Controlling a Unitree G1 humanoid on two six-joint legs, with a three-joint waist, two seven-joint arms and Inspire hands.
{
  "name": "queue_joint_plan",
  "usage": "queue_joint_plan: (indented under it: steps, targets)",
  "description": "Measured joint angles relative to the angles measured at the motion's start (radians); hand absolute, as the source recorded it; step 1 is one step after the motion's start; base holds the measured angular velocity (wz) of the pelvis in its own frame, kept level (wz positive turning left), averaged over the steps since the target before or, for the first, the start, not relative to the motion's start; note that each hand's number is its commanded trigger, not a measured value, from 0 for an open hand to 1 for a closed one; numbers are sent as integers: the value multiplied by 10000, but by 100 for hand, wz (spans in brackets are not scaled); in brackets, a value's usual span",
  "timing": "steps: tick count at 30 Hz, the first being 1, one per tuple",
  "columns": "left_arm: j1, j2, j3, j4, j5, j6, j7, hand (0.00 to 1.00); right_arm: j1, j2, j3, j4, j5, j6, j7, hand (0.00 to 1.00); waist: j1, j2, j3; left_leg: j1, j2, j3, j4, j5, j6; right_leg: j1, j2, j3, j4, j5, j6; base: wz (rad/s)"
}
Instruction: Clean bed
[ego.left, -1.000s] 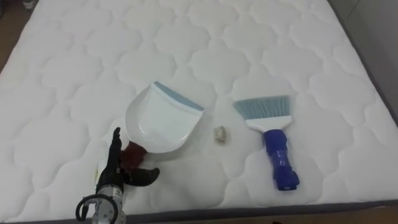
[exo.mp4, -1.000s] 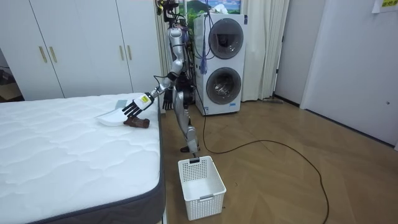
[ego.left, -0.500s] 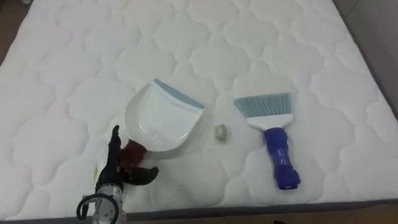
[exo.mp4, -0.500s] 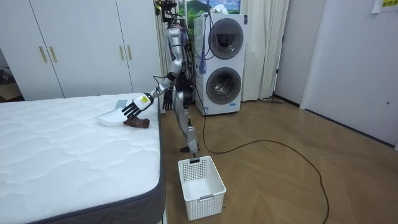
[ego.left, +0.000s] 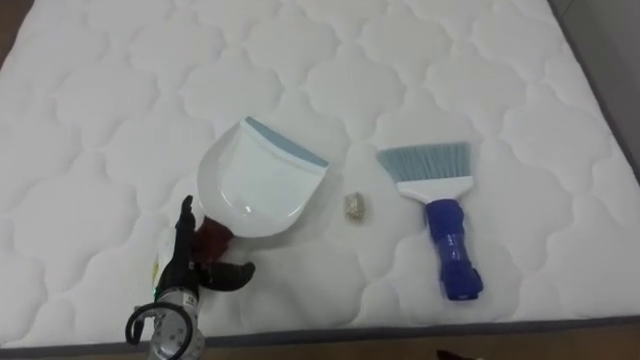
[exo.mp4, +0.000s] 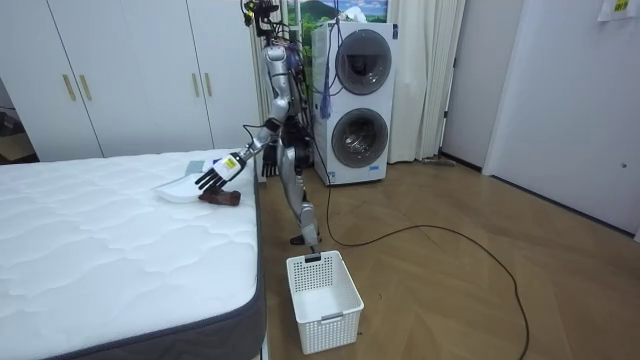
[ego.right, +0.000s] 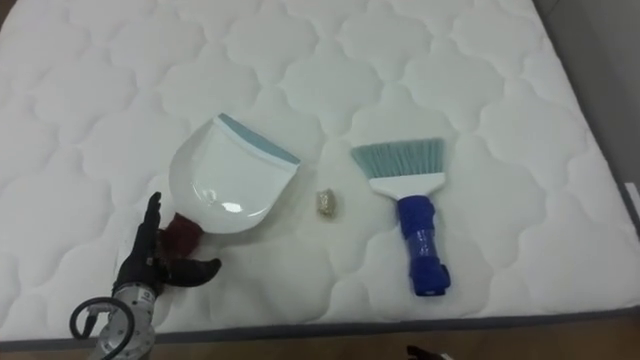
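Observation:
A white dustpan (ego.left: 255, 185) with a grey-blue lip lies on the white quilted mattress (ego.left: 120, 110), its dark red handle (ego.left: 212, 240) pointing toward me. My left hand (ego.left: 188, 262) is open right beside that handle, fingers straight and thumb spread, not closed round it. A small beige crumb (ego.left: 354, 208) sits just right of the dustpan's lip. Further right lies a brush (ego.left: 446, 238) with a blue handle and pale blue bristles. In the room view I stand at the bed's side with the left arm stretched over the mattress edge; my right hand (exo.mp4: 268, 165) hangs low by my hip.
The mattress's near edge (ego.left: 400, 325) runs along the bottom of the eye views. A white slatted basket (exo.mp4: 322, 300) stands on the wooden floor by the bed's corner. Behind me are a stacked washer and dryer (exo.mp4: 355, 100) and white wardrobes (exo.mp4: 120, 80).
The eye view has shifted slightly, which is the camera's own move. My left hand stays open beside the dustpan's handle; dustpan, crumb and brush lie as before.

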Motion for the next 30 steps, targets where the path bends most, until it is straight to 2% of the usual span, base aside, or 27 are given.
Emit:
queue_joint_plan:
  steps: [3, 8, 10, 11, 12, 13, 14, 15, 16, 17, 18, 19, 21, 24, 30]
  targets:
    - [-252, 12, -131, 561, 4, -4, 2, 0, -91, -10, 71, 5, -6, 119, -7, 0, -1, 5, 0, -7, 8, -162, 3, 2, 0, -16, 2, -54, 34, 0, 0, 2]
    - [-304, 12, -220, 794, 4, 3, 3, 0, -139, -12, 115, 46, -9, 127, -191, 0, 16, 38, 23, -2, 11, -454, -1, 2, 0, -106, 2, -132, 209, 0, 0, 0]
    - [-371, -5, -222, 1001, 4, 3, 2, 0, -219, -29, 176, 78, -5, 110, -274, 0, 14, 118, 88, 37, 69, -941, -7, 6, 0, -342, -9, -335, 667, -5, 2, -17]
    - [-381, -4, -221, 1096, 4, 3, 6, 0, -288, -39, 195, 81, 11, 34, -340, 0, 25, 201, 149, 117, 126, -1498, -22, 17, -5, -785, -41, -573, 1474, -45, -33, -38]
    - [-385, -17, -225, 1189, -2, 4, 14, 0, -357, -46, 193, 68, 89, -115, -413, 0, 15, 267, 232, 169, 180, -2275, -10, 18, -11, -1356, 29, -426, 1794, -287, -65, -59]
    - [-403, 171, -119, 1200, -5, 6, 84, 0, -500, -33, 398, 46, 100, -240, -455, 0, 2, 20, 150, -50, 16, -2325, 142, -22, -69, -1747, -21, -190, 773, 487, -325, -37]
    - [-480, 141, -72, 1267, -12, 18, 120, 0, -564, -105, 453, 52, 98, -287, -498, 0, -105, 134, 222, -179, 37, -2294, 281, -116, -181, -1790, -29, -328, 781, 567, -369, 8]
    - [-595, 96, -91, 1356, 7, 13, 110, 0, -524, -154, 398, 66, 145, -292, -658, 0, -357, 245, 231, -338, 75, -1840, 367, -95, -285, -1705, -51, -407, 711, 657, -395, 36]
    - [-645, 90, -93, 1378, 4, 10, 108, 0, -509, -154, 355, 84, 189, -290, -730, 0, -376, 250, 229, -358, 100, -1498, 370, -96, -296, -1673, -52, -368, 720, 657, -395, 40]
    - [-776, 87, -99, 1417, -1, -6, 115, 0, -513, -163, 389, 148, 187, -286, -780, 0, -435, 222, 245, -447, 169, -876, 328, -54, -358, -1589, -53, 86, 720, 655, -393, 52]
    - [-986, 77, -149, 1451, 28, -32, 116, 0, -513, -161, 380, 173, 194, -285, -777, 0, -556, 207, 254, -685, 216, -607, 5, 207, -337, -1566, -50, 589, 739, 616, -328, 61]
    - [-1079, 71, -200, 1452, 61, -51, 123, 0, -462, -150, 340, 198, 199, -279, -776, 0, -527, 163, 254, -655, 239, -451, -87, 343, -183, -1575, -42, 689, 793, 573, -256, 57]
    - [-1103, 76, -256, 1541, 293, -150, 220, 0, -478, -129, 342, 409, 217, -81, -767, 0, -211, -31, 149, -578, 177, -4, -17, 386, -135, -1533, -37, 633, 805, 490, -123, 2]
    - [-1043, 93, -312, 1668, 293, -149, 319, 0, -435, -174, 365, 411, 217, -59, -766, 0, -84, -18, 155, -484, 103, -7, -6, 383, -132, -1420, -114, 359, 772, 496, -120, -11]
    - [-1067, 68, -382, 1921, 308, -152, 365, 0, -435, -192, 608, 385, 327, -54, -757, 0, -28, 17, 151, -458, 57, 26, 20, 381, -127, -1386, -87, 360, 771, 493, -115, -1]
